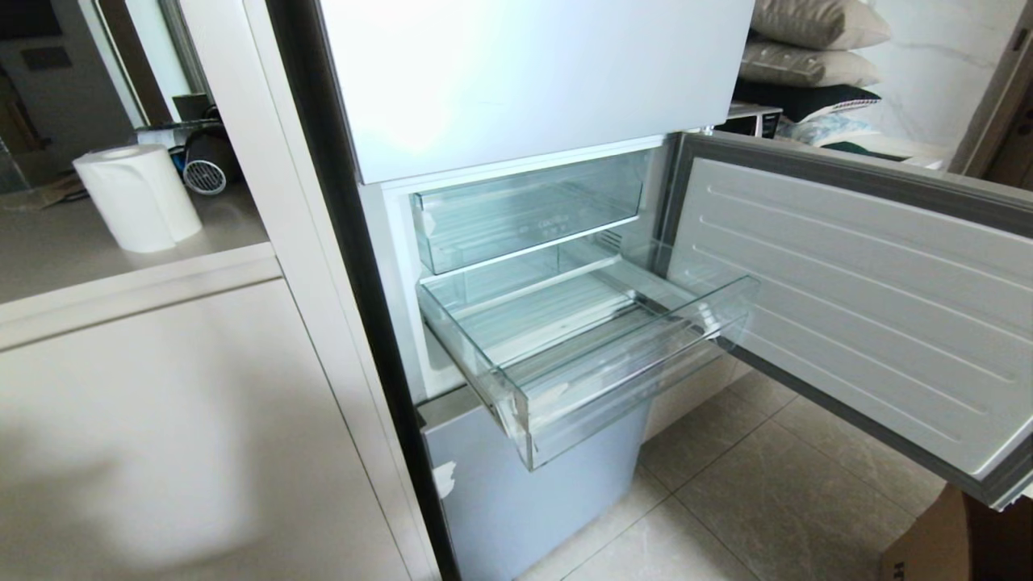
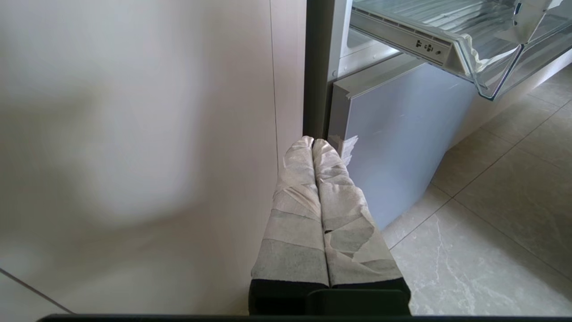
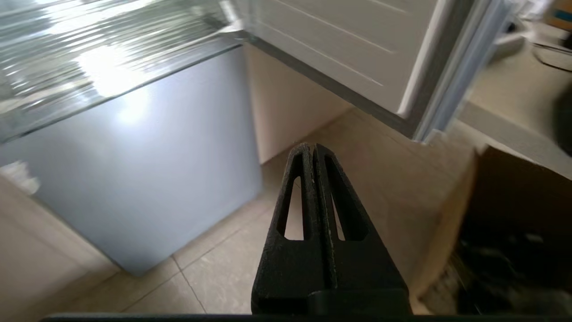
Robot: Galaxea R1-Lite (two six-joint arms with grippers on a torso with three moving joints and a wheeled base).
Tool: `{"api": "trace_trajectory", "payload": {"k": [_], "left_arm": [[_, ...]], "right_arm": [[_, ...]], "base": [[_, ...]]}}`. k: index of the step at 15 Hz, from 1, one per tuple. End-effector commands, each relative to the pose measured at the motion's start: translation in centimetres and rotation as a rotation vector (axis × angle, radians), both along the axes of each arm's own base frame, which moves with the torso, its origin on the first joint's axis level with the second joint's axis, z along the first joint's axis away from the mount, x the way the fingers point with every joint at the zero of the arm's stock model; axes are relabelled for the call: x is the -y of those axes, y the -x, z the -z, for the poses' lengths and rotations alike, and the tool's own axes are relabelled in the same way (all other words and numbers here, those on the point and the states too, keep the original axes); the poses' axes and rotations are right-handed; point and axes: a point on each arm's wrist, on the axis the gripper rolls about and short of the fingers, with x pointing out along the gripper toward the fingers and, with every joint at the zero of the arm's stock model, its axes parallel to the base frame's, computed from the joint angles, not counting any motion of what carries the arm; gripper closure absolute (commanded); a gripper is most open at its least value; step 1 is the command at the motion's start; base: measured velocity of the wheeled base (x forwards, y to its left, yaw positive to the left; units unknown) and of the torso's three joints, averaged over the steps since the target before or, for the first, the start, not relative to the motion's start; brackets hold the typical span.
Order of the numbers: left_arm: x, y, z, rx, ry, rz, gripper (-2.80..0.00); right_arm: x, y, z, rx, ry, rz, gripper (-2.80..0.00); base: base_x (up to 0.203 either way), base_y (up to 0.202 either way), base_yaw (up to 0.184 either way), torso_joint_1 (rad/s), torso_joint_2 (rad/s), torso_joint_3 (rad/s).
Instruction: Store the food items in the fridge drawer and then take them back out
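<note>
Fridge drawer is the pulled-out clear plastic bin in the middle of the pale-blue fridge, jutting toward the near right with its thick front lip hanging over the tiled floor; its ribbed bottom is bare, and none of the food items shows in any view. To its right the middle door stands swung wide, its white ribbed inner face turned toward the drawer. Above the drawer a shallower clear tray sits pushed back inside the compartment, and below it the lower door panel is closed. Left of the fridge stands a cream cabinet with a counter that carries a paper towel roll. At the near right corner of the floor a cardboard box edges in. Neither arm appears in the head view. The left gripper, its fingers wrapped in pale tape and pressed together on nothing, hangs low beside the cabinet face, lower than the drawer and to its left, well apart from it. The right gripper, bare black fingers also pressed together and holding nothing, hovers over the floor lower than the drawer's front lip and the open door, with the box just to its right.
</note>
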Motion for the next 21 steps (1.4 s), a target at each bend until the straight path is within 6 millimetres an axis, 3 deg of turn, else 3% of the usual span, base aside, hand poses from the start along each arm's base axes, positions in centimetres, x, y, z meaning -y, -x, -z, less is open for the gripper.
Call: {"api": "trace_trajectory", "payload": {"k": [1,5,9,15,19,20,21], "left_arm": [[0.0,0.0,0.0,-0.002,0.0,0.0,0.0],[0.0,0.0,0.0,-0.001,0.0,0.0,0.0],[0.0,0.0,0.0,-0.001,0.0,0.0,0.0],[0.0,0.0,0.0,-0.002,0.0,0.0,0.0],[0.0,0.0,0.0,-0.002,0.0,0.0,0.0],[0.0,0.0,0.0,-0.002,0.0,0.0,0.0],[0.0,0.0,0.0,-0.002,0.0,0.0,0.0]], "right_arm": [[0.0,-2.1,-2.3,-0.108,-0.027,0.056,0.0],[1.0,-7.4,-4.5,-0.157,-0.111,0.307,0.0],[4.7,-10.6,-4.8,-0.15,-0.182,0.53,0.0],[8.1,-11.2,-3.7,-0.198,-0.249,0.696,0.0],[12.0,-11.3,-2.4,-0.153,-0.252,0.857,0.0],[12.6,-11.4,-1.9,-0.157,-0.255,0.866,-2.8],[13.0,-11.6,-1.6,-0.165,-0.26,0.867,-2.8]], "base": [[0.0,0.0,0.0,0.0,0.0,0.0],[0.0,0.0,0.0,0.0,0.0,0.0],[0.0,0.0,0.0,0.0,0.0,0.0],[0.0,0.0,0.0,0.0,0.0,0.0],[0.0,0.0,0.0,0.0,0.0,0.0],[0.0,0.0,0.0,0.0,0.0,0.0],[0.0,0.0,0.0,0.0,0.0,0.0]]}}
